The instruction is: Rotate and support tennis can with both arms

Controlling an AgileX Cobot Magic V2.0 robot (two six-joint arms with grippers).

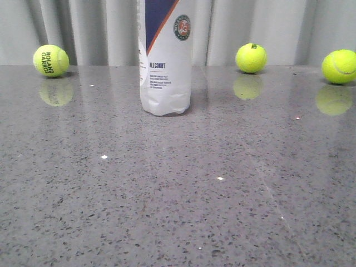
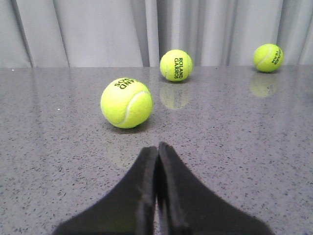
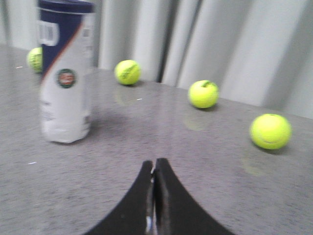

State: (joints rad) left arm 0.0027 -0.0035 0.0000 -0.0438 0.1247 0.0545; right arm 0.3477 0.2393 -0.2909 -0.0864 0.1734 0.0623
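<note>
The tennis can [image 1: 166, 61] stands upright on the grey table at the back middle, white and navy with an orange stripe and a round emblem; its top is cut off in the front view. It also shows in the right wrist view [image 3: 66, 73], navy rim on top, well apart from my right gripper [image 3: 154, 164], which is shut and empty. My left gripper [image 2: 157, 148] is shut and empty over bare table; the can is out of its view. Neither gripper shows in the front view.
Yellow-green tennis balls lie along the back by a grey curtain: one at the left [image 1: 50, 60], two at the right [image 1: 251, 58] [image 1: 339, 66]. A ball [image 2: 126, 103] lies a short way ahead of my left gripper. The speckled table [image 1: 178, 189] is glossy.
</note>
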